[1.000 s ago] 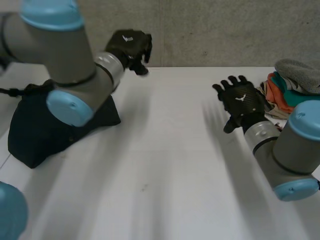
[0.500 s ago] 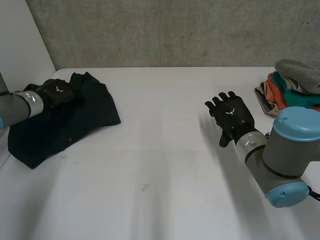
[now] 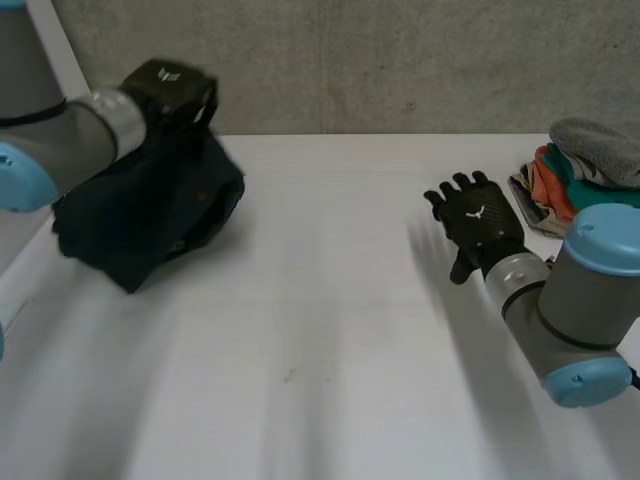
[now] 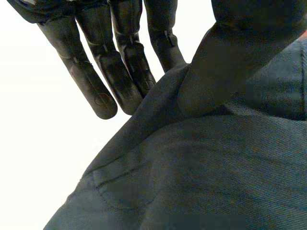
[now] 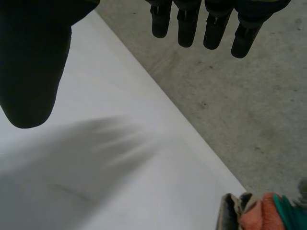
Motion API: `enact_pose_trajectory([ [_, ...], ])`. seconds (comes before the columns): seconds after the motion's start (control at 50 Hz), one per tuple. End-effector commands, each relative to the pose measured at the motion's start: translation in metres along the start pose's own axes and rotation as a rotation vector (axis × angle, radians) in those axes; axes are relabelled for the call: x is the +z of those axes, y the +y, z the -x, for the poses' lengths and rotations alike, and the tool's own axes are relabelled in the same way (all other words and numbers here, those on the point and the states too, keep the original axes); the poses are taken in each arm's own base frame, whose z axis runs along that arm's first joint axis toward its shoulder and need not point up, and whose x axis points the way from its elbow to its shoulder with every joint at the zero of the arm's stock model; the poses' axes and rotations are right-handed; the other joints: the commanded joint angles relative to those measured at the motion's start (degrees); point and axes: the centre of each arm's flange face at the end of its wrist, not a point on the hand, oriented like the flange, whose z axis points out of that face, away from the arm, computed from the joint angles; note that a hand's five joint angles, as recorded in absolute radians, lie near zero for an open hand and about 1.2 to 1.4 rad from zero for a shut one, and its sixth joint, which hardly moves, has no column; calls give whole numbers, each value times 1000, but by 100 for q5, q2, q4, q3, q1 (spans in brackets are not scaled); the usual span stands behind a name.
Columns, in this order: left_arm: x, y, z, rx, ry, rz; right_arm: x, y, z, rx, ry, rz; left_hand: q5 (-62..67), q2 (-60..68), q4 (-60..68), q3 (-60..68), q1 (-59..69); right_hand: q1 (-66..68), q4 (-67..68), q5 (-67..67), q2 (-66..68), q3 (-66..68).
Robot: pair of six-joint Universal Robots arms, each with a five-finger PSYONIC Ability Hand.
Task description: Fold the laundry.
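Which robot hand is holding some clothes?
The left hand: it pinches the dark garment. The right hand is open, holding nothing.

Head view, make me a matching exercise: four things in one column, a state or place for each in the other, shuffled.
1 left hand
2 right hand
3 garment
4 pile

a colourful, stacked at right
b open, empty
c pinching cloth
d dark, at left

Pairs: 1-c, 2-b, 3-d, 4-a
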Motion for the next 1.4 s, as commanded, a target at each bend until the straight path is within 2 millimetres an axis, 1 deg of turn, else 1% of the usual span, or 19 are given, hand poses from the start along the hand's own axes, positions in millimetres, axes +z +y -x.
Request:
enact_pose_trajectory([
  [0.02, -13, -53, -56, -164, -35, -136, 8, -6, -29, 57, 67, -6, 1365, 1163, 1143, 1218, 1275, -265, -226, -246, -184, -202],
  [0.12, -1, -36, -99, -215, -44, -96, 12, -7, -51, 125, 104, 17, 1365, 1163, 1143, 1218, 1275, -265, -226, -246, -184, -202],
  [0.22, 14, -13, -135, -259, -35, -61, 14, -2, -60, 155, 117, 54, 1365, 1163, 1143, 1218, 1275, -265, -226, -246, -184, -202],
  [0.3, 19, 12, -177, -301, 62, -10, 16, 4, -62, 163, 133, 84, 1365, 1163, 1143, 1218, 1275, -265, -226, -246, -184, -202],
  [0.34, 16, 24, -185, -303, 97, 52, 18, 6, -64, 165, 150, 95, -337, -539, -559, -484, -427, -265, -226, -246, -184, -202],
  [0.4, 10, 25, -171, -285, 97, 122, 18, 5, -65, 171, 170, 100, -4337, -4539, -4559, -4484, -4427, -265, -226, -246, -184, -202],
  [0.44, 7, 17, -157, -266, 85, 118, 17, 3, -65, 178, 179, 103, -4788, -4990, -5009, -4935, -4878, -265, -226, -246, -184, -202],
  [0.54, -4, -19, -86, -170, -7, 43, 7, -8, -61, 249, 174, 124, -5562, -5764, -5784, -5709, -5653, -265, -226, -246, -184, -202],
  [0.64, -12, -20, -26, -71, -83, 41, -7, -24, -47, 358, 98, 139, -5597, -5799, -5818, -5744, -5687, -265, -226, -246, -184, -202],
  [0.76, -8, 20, 28, 63, -104, 122, -23, -34, -12, 528, -61, 197, -5614, -5816, -5836, -5761, -5704, -265, -226, -246, -184, -202],
  [0.86, -9, 81, 60, 163, -53, 290, -30, -32, 26, 677, -153, 260, -5614, -5816, -5836, -5761, -5704, -265, -226, -246, -184, -202],
  [0.92, -8, 115, 65, 202, 14, 356, -33, -28, 49, 718, -183, 296, -5631, -5833, -5852, -5778, -5721, -265, -226, -246, -184, -202],
  [1.0, -7, 142, 57, 209, 113, 391, -35, -20, 72, 713, -179, 336, -5631, -5833, -5852, -5778, -5721, -265, -226, -246, -184, -202],
  [1.1, -2, 156, 35, 178, 210, 366, -32, -12, 82, 683, -98, 330, -5480, -5682, -5701, -5627, -5570, -265, -226, -246, -184, -202],
  [1.2, 13, 163, 2, 176, 244, 329, -28, -13, 80, 650, -10, 279, -4540, -4742, -4761, -4687, -4630, 2591, 2630, 2610, 2672, 2655],
  [1.26, 19, 166, -8, 188, 223, 324, -27, -15, 77, 627, 0, 254, -2275, -2478, -2497, -2423, -2366, 4523, 4563, 4543, 4605, 4587],
  [1.28, 22, 165, -9, 199, 198, 321, -26, -16, 75, 620, -2, 245, -418, -620, -640, -565, -508, 5628, 5667, 5647, 5709, 5692],
  [1.32, 25, 163, -10, 208, 170, 319, -26, -18, 72, 619, -1, 234, 1326, 1123, 1104, 1178, 1235, 6730, 6769, 6750, 6812, 6794],
  [1.4, 28, 144, -6, 215, 93, 289, -20, -23, 63, 614, -7, 205, 1365, 1163, 1143, 1218, 1275, 6735, 6774, 6754, 6816, 6798],
])
